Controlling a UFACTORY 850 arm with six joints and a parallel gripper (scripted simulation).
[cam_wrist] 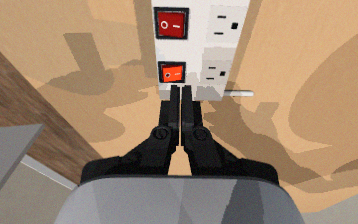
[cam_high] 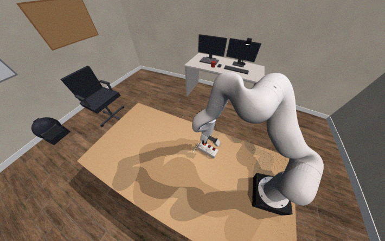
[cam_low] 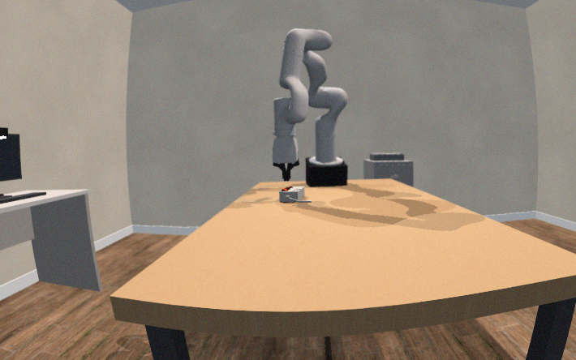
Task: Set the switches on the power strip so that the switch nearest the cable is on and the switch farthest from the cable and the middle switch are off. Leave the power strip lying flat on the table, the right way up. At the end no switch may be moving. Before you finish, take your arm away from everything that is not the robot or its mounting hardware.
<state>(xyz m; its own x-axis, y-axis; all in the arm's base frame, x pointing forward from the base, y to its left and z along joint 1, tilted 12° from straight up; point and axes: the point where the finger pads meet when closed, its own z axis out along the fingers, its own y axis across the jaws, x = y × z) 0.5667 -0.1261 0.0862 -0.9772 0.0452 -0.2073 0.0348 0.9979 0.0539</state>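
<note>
Top view: power strip [cam_high: 208, 149], white, flat on the tan bench [cam_high: 159, 170] just right of frame centre; three red switches along its top, a short grey cable stub [cam_high: 195, 147] at its left end. Gripper [cam_high: 203, 141] above that cable end, mostly hidden under the white arm [cam_high: 255, 99].

Exterior view: power strip [cam_low: 291, 194] at the far end of the bench [cam_low: 339, 263], centre frame. Gripper [cam_low: 285, 172] points straight down, raised just above the strip, not touching.

Wrist view: jaws together, gripping nothing; gripper [cam_wrist: 179, 98] tips sit just below the nearest red switch [cam_wrist: 172, 73]. A second red switch [cam_wrist: 171, 23] lies above; cable stub [cam_wrist: 239, 93] projects right.
</note>
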